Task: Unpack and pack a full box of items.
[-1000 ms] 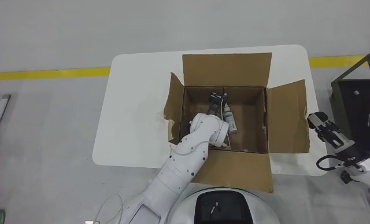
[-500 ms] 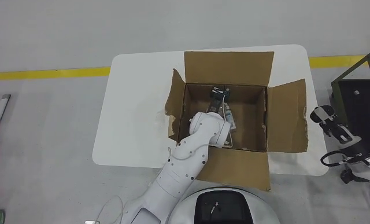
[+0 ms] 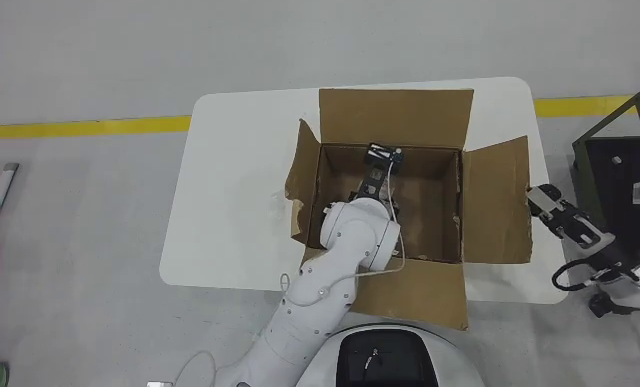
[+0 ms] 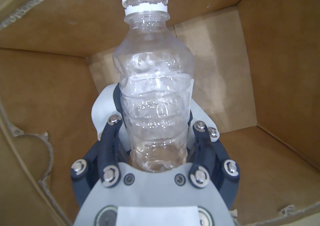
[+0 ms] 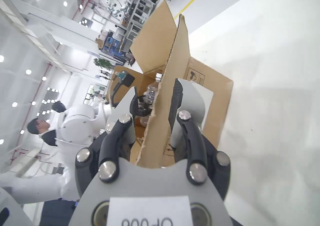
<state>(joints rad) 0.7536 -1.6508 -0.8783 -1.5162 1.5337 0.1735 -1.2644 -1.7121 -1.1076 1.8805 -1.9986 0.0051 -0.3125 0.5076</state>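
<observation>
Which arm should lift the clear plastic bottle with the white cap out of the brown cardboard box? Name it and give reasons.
Left. The left gripper is closed on the clear plastic bottle inside the brown cardboard box; the right gripper sits outside, at the box's side flap.

A white bench (image 3: 235,187) with rounded corners carries one brown cardboard box (image 3: 395,117), which is open with its four flaps spread outward. A wide stretch of bare bench top lies left of the box. Narrower strips show behind it and past its right flap. The box's near flap overhangs the bench's front edge.
</observation>
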